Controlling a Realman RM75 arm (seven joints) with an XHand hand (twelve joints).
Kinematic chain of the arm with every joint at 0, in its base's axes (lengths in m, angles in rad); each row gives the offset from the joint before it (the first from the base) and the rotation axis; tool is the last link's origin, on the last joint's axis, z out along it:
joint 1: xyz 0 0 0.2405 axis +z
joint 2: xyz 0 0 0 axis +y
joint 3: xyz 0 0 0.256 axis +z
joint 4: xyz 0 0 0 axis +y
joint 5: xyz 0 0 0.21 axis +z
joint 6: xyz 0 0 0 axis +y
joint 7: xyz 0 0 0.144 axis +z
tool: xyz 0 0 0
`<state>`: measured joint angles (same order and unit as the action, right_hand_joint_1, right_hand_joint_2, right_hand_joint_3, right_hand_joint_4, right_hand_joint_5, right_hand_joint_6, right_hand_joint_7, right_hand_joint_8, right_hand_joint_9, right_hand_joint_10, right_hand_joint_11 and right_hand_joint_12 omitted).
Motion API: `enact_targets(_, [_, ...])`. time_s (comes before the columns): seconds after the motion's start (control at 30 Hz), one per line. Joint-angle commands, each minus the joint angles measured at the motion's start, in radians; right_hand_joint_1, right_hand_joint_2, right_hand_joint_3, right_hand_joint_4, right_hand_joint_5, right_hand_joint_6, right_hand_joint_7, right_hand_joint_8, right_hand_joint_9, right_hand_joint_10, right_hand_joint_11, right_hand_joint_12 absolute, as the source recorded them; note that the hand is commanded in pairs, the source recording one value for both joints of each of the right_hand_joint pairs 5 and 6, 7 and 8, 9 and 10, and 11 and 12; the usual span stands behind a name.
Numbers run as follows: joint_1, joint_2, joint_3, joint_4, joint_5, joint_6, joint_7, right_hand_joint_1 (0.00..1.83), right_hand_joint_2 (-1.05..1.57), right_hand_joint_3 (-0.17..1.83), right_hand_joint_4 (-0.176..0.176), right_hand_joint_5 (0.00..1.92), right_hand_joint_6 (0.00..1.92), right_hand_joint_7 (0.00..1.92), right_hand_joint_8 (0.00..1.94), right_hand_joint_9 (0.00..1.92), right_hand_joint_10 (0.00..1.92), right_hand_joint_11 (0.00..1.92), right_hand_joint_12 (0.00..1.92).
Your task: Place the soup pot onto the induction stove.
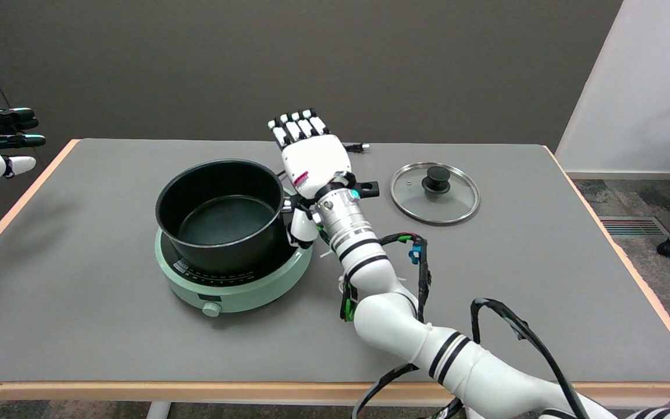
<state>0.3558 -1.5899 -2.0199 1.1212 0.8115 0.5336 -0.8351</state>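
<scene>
Forearm first, nearest to me: my right arm comes in from the lower right corner and crosses the grey desk (486,279) at a slant, cables looping off it, so that the wrist ends up just right of the stove. I read that slant as the reason the pot's long handle (368,189) points right, toward the arm, since that is the side I can reach it from

Next comes the induction stove (236,288), pale green with its knob facing me, sitting left of centre on the desk. The soup pot (221,215) stands on it, upright and without a lid, its base inside the stove's ring as far as I can judge. So the pot looks placed, and the job seems close to done

My right hand (312,163) sits just beside the pot's right wall, over the root of the handle. The fingers (300,125) stretch straight out and away from me, held together and not curled round anything. The thumb hangs down by the pot's side, and I cannot tell whether it touches the pot or the handle. My judgement is that the hand has nothing in its grasp, which fits a pot already resting on its own

Further right, well apart from the stove, the glass lid (435,193) lies flat with its black knob up, probably left aside to keep it out of the way. Beyond the hand a black plug (356,148) lies near the far edge
</scene>
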Motion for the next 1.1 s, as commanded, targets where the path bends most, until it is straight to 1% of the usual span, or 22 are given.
enact_targets(0.03, [-0.068,0.008,0.016,0.05,0.024,0.004,-0.001,1.12,-0.71,1.83,-0.017,0.13,0.13,0.13,0.13,0.13,0.13,0.13,0.13])
enact_targets(0.13, [-0.08,0.021,0.019,0.094,0.024,-0.002,-0.006,1.12,-0.72,1.83,-0.015,0.11,0.11,0.11,0.11,0.11,0.11,0.11,0.11])
enact_targets(0.23, [-0.099,0.038,0.019,0.144,0.024,-0.004,-0.009,1.13,-0.74,1.83,-0.024,0.09,0.09,0.09,0.09,0.09,0.09,0.09,0.09])
enact_targets(0.37, [-0.127,0.051,0.019,0.22,0.022,-0.005,-0.031,1.15,-0.8,1.83,-0.025,0.08,0.08,0.08,0.08,0.08,0.08,0.08,0.08])
enact_targets(0.6, [-0.213,0.057,0.018,0.337,0.012,0.021,-0.042,1.15,-0.8,1.83,-0.026,0.08,0.08,0.08,0.08,0.08,0.08,0.08,0.08])
enact_targets(0.7, [-0.266,0.062,0.016,0.394,0.001,0.085,-0.042,1.15,-0.8,1.83,-0.028,0.07,0.07,0.07,0.07,0.07,0.07,0.07,0.07])
enact_targets(0.83, [-0.351,0.092,0.006,0.478,0.001,0.198,-0.042,1.15,-0.79,1.83,-0.028,0.07,0.07,0.07,0.07,0.07,0.07,0.07,0.07])
enact_targets(1.0, [-0.421,0.164,-0.017,0.556,0.009,0.333,-0.04,1.15,-0.79,1.83,-0.028,0.07,0.07,0.07,0.07,0.07,0.07,0.07,0.07])
enact_targets(1.1, [-0.455,0.227,-0.026,0.589,0.009,0.458,-0.036,1.15,-0.79,1.83,-0.027,0.07,0.07,0.07,0.07,0.07,0.07,0.07,0.07])
